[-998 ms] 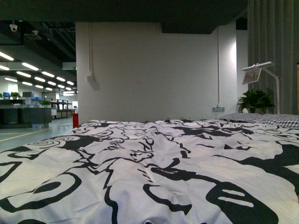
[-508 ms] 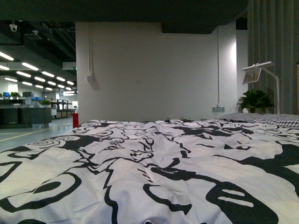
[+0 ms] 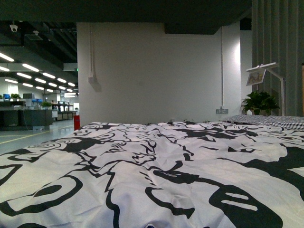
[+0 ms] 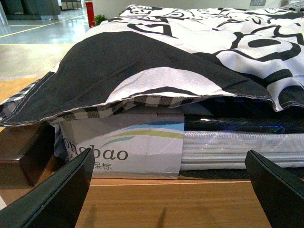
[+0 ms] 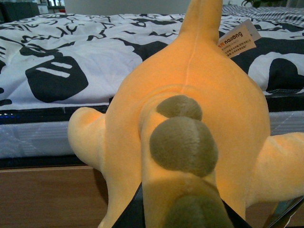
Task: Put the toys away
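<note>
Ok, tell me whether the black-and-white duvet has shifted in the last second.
No. In the front view the duvet lies as before, its far edge unchanged against the white wall and potted plant.

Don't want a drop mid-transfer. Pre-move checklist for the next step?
1. Plush toy held by right end effector: ok, it looks closed around the toy's lower end.
2. Left end effector free: ok, open, nothing between.
3. Arms visible in front view: not ok, neither shows above the duvet.
4. Drop-off spot: cannot tell, no container in any view.
5. Toy's paper tag snag-free: cannot tell.
</note>
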Controlling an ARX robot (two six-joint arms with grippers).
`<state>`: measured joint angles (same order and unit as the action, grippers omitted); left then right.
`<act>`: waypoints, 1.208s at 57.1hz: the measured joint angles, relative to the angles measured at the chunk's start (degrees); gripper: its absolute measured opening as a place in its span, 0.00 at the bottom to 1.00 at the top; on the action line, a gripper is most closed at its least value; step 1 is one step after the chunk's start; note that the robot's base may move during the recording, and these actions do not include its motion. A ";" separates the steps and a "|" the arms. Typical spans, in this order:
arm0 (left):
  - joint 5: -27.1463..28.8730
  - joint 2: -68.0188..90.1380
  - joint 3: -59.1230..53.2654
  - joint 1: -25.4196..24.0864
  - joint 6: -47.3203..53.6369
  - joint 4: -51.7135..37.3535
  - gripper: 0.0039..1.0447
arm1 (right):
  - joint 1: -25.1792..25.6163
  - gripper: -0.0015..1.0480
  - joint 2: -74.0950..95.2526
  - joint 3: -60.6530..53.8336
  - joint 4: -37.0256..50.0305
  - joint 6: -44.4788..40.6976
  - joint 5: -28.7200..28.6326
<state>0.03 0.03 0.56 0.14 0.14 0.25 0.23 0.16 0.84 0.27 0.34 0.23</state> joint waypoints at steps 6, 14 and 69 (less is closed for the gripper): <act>0.00 0.00 0.00 0.00 0.00 0.00 0.94 | -0.02 0.08 0.00 0.00 0.00 0.00 0.00; 0.00 0.00 0.00 0.00 0.00 0.00 0.94 | -0.02 0.08 0.00 0.00 0.00 0.00 0.00; -0.02 0.00 0.00 0.02 0.00 0.00 0.94 | -0.17 0.07 0.11 -0.02 -0.59 -0.02 -0.02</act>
<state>0.01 0.03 0.56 0.16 0.14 0.25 0.05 0.27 0.82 -0.32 0.32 0.21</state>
